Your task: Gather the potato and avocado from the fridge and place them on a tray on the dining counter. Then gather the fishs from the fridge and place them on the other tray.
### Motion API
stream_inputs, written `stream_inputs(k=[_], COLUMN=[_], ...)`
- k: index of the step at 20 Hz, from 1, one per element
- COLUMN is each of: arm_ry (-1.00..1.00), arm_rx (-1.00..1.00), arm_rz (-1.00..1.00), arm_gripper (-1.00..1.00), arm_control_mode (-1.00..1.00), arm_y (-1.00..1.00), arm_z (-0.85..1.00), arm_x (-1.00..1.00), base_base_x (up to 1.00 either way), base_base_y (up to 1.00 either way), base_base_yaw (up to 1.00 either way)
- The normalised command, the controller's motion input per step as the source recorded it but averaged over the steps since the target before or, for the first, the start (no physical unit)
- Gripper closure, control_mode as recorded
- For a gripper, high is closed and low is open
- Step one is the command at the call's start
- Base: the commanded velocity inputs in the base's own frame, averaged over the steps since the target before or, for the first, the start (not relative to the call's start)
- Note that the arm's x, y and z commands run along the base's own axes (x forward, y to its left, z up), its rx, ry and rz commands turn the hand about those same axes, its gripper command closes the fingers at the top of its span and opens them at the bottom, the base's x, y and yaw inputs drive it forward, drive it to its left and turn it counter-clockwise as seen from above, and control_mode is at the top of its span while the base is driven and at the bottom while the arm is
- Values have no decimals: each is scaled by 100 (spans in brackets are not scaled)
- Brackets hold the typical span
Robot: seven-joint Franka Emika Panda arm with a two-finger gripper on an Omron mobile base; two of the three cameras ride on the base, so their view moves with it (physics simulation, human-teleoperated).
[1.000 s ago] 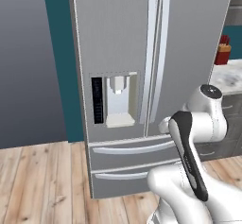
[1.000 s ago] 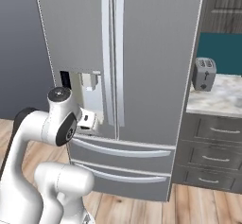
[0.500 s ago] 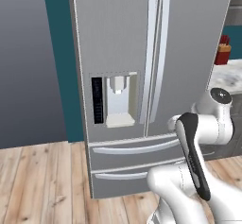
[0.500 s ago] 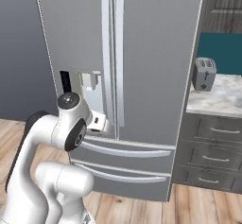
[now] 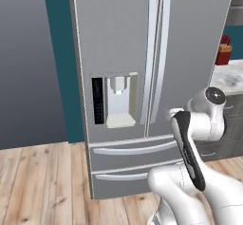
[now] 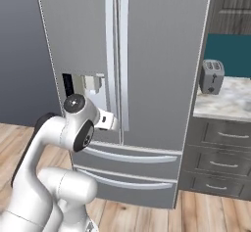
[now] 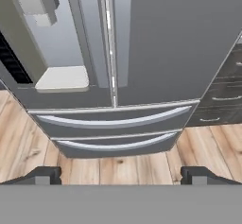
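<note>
Wooden flooring [image 5: 42,172] runs up to the fridge [image 5: 123,53], which stands straight ahead with both doors and both lower drawers closed. Facing its lower half, the gripper [image 7: 121,175] has its fingers spread wide, holding nothing. A toaster [image 6: 212,76] sits on the counter [image 6: 225,101] beside the fridge.

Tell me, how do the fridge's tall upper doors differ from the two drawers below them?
The upper doors stand tall and narrow, side by side; the drawers are low and wide, stacked one above the other. The doors' handles run upright along the middle seam, while the drawer handles curve across. The left door holds a water dispenser; the drawers are plain. All are grey steel and shut.
</note>
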Motion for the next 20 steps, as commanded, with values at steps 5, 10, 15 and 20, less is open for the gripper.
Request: stream_inputs(k=[5, 10, 15, 20], arm_ry=[0, -7, -10, -9], arm_rx=[1, 5, 3, 0], arm_rz=[-5, -1, 0, 0], arm_gripper=[-100, -100, -100, -100], arm_control_mode=[-100, -100, -100, -100], arm_y=[-4, -17, -4, 0], arm_z=[30, 18, 10, 6], arm_x=[42, 32, 39, 33], base_base_x=[0, 0, 0, 0], base_base_y=[0, 0, 0, 0], base_base_yaw=[0, 0, 0, 0])
